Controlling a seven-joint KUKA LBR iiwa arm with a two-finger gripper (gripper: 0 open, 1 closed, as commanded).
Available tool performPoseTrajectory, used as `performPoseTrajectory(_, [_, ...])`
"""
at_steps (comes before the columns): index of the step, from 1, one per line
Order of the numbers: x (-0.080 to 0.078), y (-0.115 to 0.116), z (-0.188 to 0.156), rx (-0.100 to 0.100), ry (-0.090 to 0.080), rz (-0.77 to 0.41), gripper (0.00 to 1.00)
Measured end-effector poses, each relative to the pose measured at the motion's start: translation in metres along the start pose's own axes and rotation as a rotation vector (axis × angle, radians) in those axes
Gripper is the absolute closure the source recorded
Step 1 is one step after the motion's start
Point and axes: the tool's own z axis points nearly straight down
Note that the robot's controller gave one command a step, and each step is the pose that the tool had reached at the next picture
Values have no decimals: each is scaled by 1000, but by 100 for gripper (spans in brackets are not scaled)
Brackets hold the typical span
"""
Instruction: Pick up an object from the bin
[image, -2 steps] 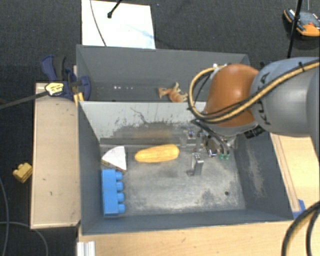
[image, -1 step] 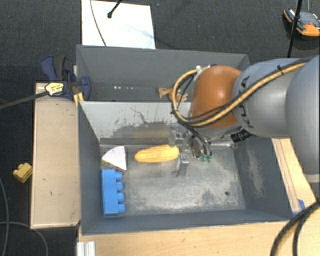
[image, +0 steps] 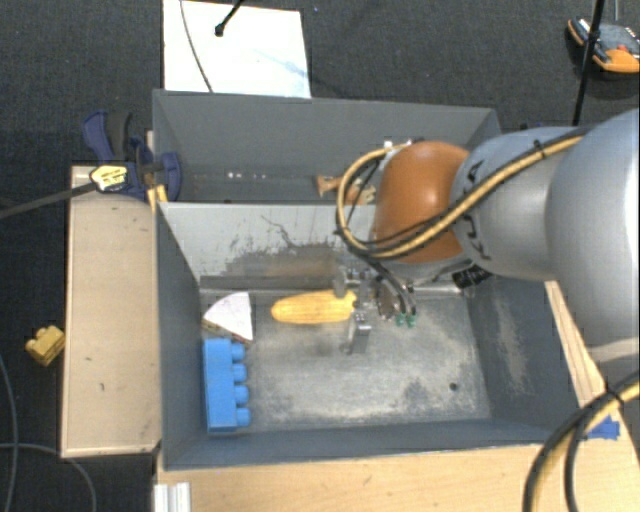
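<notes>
A yellow corn cob (image: 308, 309) lies on its side near the back of the bin floor, left of centre. My gripper (image: 358, 322) hangs just at the cob's right end, its metal fingertips down near the floor. I cannot make out whether the fingers stand apart or closed, or whether they touch the cob. A white and tan wedge-shaped piece (image: 231, 317) rests to the left of the cob.
A blue toy building brick (image: 226, 384) lies along the bin's left wall near the front. The arm with its orange cover and cables comes in from the right over the back right part of the bin.
</notes>
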Motion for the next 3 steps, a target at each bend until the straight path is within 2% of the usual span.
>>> performPoseTrajectory(1, [-8,24,24,1,-6,39,0])
performPoseTrajectory(2, [-4,29,34,2,6,-71,100])
performPoseTrajectory(3, [-3,23,32,1,7,-111,100])
